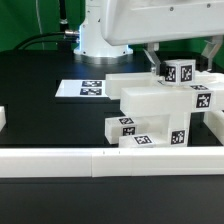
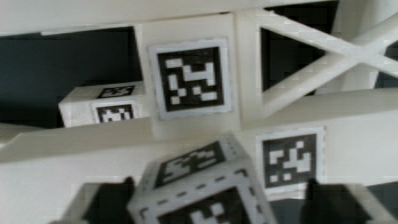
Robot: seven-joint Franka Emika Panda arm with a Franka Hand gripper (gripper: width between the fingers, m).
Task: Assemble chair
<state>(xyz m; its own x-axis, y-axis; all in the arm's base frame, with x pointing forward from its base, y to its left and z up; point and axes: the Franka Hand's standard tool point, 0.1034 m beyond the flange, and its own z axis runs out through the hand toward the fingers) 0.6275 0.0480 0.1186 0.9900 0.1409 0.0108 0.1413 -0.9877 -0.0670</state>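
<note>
**A:** Step in hand, as I read it: grab the short post. Biggest thing first: the chair frame (image 2: 191,75) sits just beyond the jaws, tag facing them, cross braces off to one side. Don't let your fingers clip it as they close.

**B:** And the post?

**A:** The short post (image 2: 210,172) sits right between the jaws, skewed a little against them, tagged faces up. The tagged end past the jaws is a lower beam of the frame. Leave it alone.

**B:** Jaw state?

**A:** The gripper (image 2: 214,200) straddles the post with the jaws apart. A dark sliver shows only between the right finger and the post, so I read no clamp yet. Square your wrist to the post's flat sides before you squeeze, or it'll likely twist out or skid into the frame. Go low enough for full pad contact.

**B:** Arm pose?

**A:** The arm (image 1: 150,20) reaches out from its base (image 1: 95,40) over the parts, wrist bent down, fingers pointing at the post from above.
</note>
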